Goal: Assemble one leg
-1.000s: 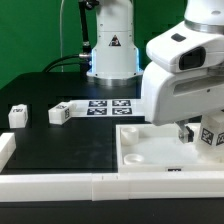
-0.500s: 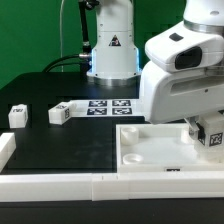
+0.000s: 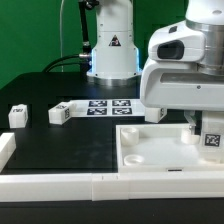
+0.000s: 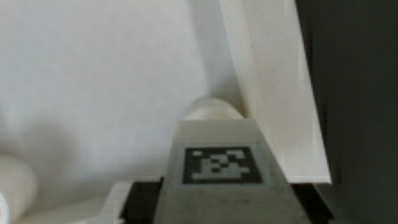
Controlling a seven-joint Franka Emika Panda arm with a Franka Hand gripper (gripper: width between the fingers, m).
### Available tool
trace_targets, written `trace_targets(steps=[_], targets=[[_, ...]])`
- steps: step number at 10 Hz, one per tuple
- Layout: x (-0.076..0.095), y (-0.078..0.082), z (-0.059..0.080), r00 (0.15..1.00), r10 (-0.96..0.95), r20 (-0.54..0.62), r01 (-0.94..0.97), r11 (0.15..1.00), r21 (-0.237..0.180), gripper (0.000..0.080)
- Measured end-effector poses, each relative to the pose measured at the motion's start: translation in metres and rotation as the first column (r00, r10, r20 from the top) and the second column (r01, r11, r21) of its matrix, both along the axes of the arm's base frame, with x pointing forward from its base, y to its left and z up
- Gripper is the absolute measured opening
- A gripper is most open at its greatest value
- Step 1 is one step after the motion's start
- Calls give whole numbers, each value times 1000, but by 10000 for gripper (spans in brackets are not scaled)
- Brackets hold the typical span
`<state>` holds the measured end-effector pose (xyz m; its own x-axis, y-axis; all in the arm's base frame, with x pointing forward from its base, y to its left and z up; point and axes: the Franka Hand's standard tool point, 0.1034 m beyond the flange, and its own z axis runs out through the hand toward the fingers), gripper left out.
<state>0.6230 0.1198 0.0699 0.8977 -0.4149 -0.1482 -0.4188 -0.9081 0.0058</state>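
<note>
Since the earlier frames, the gripper [image 3: 207, 130] had stayed in place, and so had the leg [image 3: 212, 138]. Its jaws were clamped on the leg, whose tagged face showed between the dark fingers [image 4: 146, 198] in the wrist view. The leg stood in the socket at the tray's corner on the exterior view's right, close beside the raised rim [image 4: 267, 80]. Another corner socket showed just left of the leg in the exterior view. Done well, the step probably called for turning the leg to screw it into its socket, keeping it upright, then letting go and gripping again for another turn. Three spare legs [image 3: 17, 115] lay well apart, near the marker board [image 3: 105, 106].
</note>
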Motion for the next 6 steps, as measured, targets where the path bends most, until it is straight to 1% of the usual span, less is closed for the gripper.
trace_targets(steps=[1,2,4,5,6], targets=[[2,1,0,992,-123,5,123,992,-16,291],[2,1,-1,961,-278,5,278,960,-37,291],[1,3,-2,867,-499,6,498,864,-73,291],[1,3,-2,807,-591,10,590,803,-88,291],[1,3,-2,769,-639,8,637,765,-90,291]])
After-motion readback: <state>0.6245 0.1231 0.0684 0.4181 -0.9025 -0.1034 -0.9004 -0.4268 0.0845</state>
